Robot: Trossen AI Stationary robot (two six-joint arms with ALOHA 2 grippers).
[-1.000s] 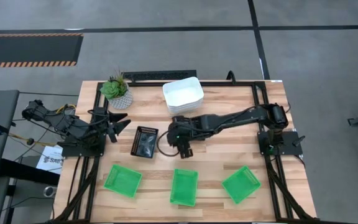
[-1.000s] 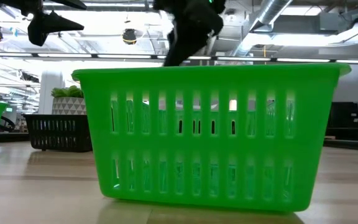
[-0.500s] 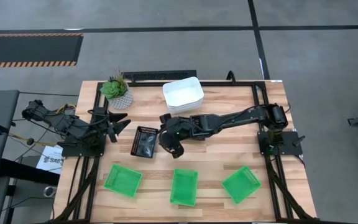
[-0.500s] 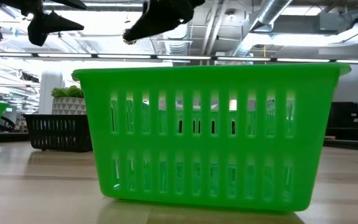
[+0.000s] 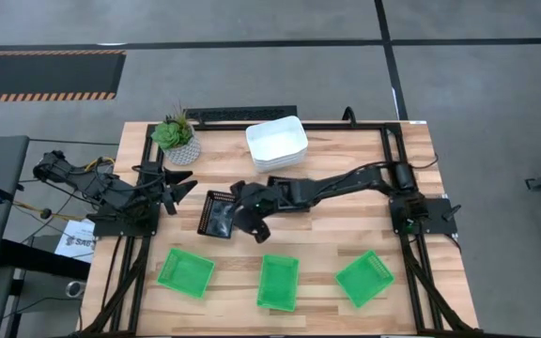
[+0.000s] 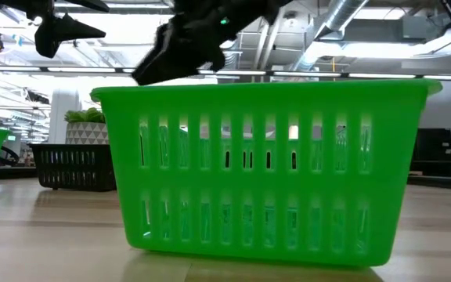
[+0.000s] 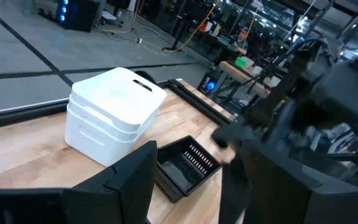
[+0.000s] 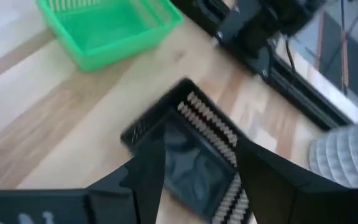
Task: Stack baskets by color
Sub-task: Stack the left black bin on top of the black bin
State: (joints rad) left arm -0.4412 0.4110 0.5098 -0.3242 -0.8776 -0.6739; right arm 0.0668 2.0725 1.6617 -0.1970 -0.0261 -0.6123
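A black basket (image 5: 218, 214) rests on its base left of the table's middle, also seen in the right wrist view (image 8: 191, 158). My right gripper (image 5: 245, 222) hovers open just above its right end, tilted down toward it, fingers clear of it. A stack of white baskets (image 5: 277, 144) stands at the far edge. Three green baskets (image 5: 185, 273), (image 5: 278, 282), (image 5: 363, 278) sit apart along the near edge. My left gripper (image 5: 178, 186) waits open and raised at the table's left side.
A small potted plant (image 5: 177, 137) stands at the far left corner, behind the black basket. Bare wood lies between the black basket and the green row, and right of the white stack. In the low view the middle green basket (image 6: 265, 168) fills the foreground.
My right gripper has swung from the table's middle toward the left, to the black basket's right end, keeping its height, tipping its fingers downward and rolling at the wrist. The baskets have stayed where they were.
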